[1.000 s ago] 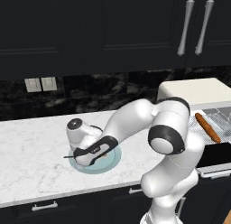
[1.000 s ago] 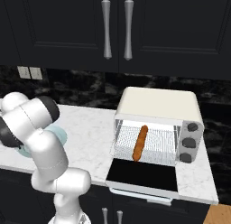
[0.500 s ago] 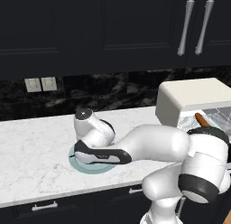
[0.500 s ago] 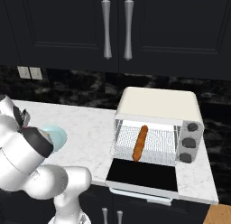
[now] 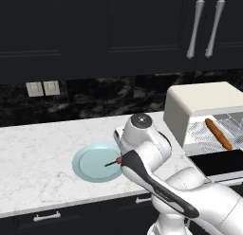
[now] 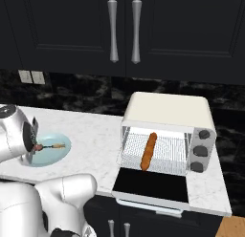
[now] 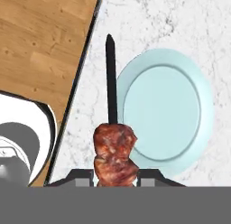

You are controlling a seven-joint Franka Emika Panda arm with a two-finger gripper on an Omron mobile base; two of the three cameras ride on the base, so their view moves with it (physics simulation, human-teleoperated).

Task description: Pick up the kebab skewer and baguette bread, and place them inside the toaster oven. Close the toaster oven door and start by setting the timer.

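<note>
My gripper (image 7: 115,175) is shut on the kebab skewer (image 7: 113,154), whose reddish-brown chunks sit between the fingertips (image 7: 84,176) while its dark stick points away. In the left base view the gripper (image 5: 120,160) holds the kebab skewer (image 5: 113,162) over the right side of the light blue plate (image 5: 93,168). From the right, the kebab skewer (image 6: 50,146) juts out over the plate (image 6: 56,155). The baguette bread (image 6: 149,151) lies on the wire rack inside the cream toaster oven (image 6: 167,109). The toaster oven door (image 6: 150,184) hangs open and flat.
Three knobs (image 6: 205,134) sit on the toaster oven's right panel. Wall outlets (image 5: 43,88) are on the dark backsplash, and cabinet handles (image 6: 124,29) hang above. The counter's front edge (image 7: 74,90) runs beside the plate (image 7: 162,110), with wood floor (image 7: 40,42) below.
The arm has swung round and folded over the counter. The hand, still shut on the skewer, has shifted from above the plate's middle towards its right edge.
</note>
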